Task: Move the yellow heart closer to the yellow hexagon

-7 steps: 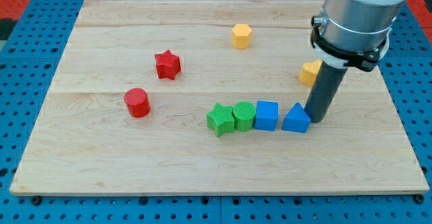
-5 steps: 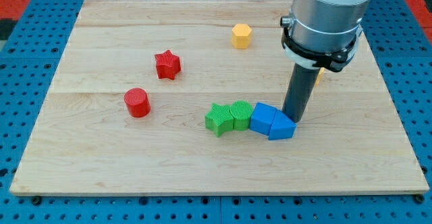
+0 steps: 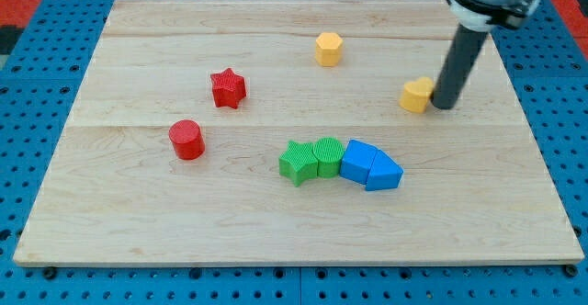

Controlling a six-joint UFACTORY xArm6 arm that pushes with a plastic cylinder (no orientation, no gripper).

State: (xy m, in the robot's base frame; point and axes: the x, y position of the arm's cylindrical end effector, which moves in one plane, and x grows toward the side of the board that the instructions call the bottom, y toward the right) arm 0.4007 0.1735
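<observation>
Step in hand: lining up behind the small yellow heart-shaped block [image 3: 417, 94], on its side away from the small yellow hexagonal block [image 3: 328, 48]; push judged not yet begun.
Tool state: bare dark rod, nothing to open or close, carrying nothing; my tip [image 3: 444, 106] down at board level.
Tip position: just beside the yellow heart at the view's right, touching or nearly so; contact cannot be told.
Yellow heart: on the pale wooden board [image 3: 138, 213], right of centre, well apart from the yellow hexagon, which sits up and to the view's left of it.
Next move, as a judgement: a slide toward the view's left and slightly upward, tip kept centred on the heart so it does not slip off sideways; path between the two yellow blocks looks free.
Count, yellow: two, heart and hexagon.
Count, red: two, a red star block [image 3: 227, 88] and a red cylinder block [image 3: 186, 140].
Count, green: two, a green star block [image 3: 297, 162] and a green ridged round block [image 3: 327, 156], touching.
Count, blue: two, a blue cube-like block [image 3: 356, 159] and a blue triangular block [image 3: 383, 172], pressed together.
Total: eight blocks.
</observation>
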